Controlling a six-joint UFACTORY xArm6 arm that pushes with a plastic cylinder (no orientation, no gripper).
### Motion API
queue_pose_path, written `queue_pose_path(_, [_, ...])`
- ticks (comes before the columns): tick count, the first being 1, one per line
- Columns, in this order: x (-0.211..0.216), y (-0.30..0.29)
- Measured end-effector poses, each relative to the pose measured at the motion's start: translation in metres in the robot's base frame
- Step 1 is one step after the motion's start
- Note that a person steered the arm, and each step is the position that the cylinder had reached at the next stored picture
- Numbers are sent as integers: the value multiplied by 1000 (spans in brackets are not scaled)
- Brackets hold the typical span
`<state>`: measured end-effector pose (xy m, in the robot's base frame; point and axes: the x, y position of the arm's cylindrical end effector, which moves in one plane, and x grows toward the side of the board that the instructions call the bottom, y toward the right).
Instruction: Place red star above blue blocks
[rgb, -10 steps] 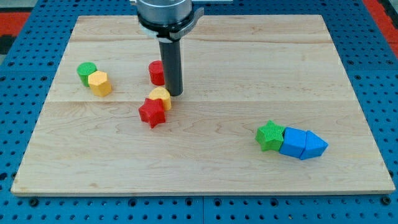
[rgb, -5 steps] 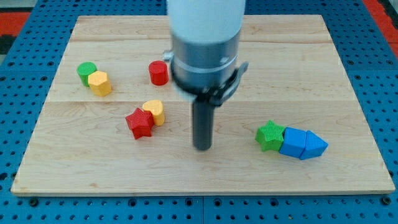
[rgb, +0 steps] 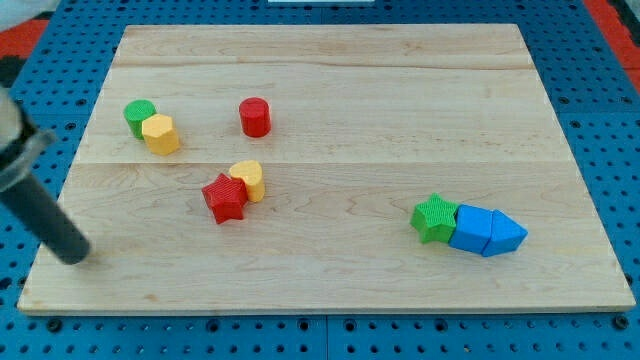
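The red star (rgb: 224, 198) lies left of the board's middle, touching a yellow heart-shaped block (rgb: 248, 180) on its upper right. Two blue blocks, a cube (rgb: 472, 229) and a triangular one (rgb: 507, 235), sit together at the lower right, with a green star (rgb: 435, 217) against their left side. My tip (rgb: 72, 256) is at the board's lower left, well to the left of the red star and apart from every block.
A red cylinder (rgb: 255, 116) stands above the red star. A green cylinder (rgb: 139, 116) and a yellow hexagonal block (rgb: 160, 133) touch each other at the upper left. The wooden board (rgb: 330, 280) lies on a blue pegboard surface.
The red star and the yellow heart slid slightly down and left early on. My tip went from beside them to the board's middle, then swept across to the lower left corner.
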<state>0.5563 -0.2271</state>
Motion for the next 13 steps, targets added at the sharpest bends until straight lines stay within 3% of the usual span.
queue_pose_path(2, [-62, 140])
queue_pose_path(4, [-110, 170])
queue_pose_path(5, [-119, 223])
queue_pose_path(6, [-132, 207])
queue_pose_path(7, [-133, 266])
queue_pose_path(9, [-161, 302])
queue_pose_path(11, [-125, 386])
queue_pose_path(12, [-165, 397])
queue_pose_path(13, [-144, 439])
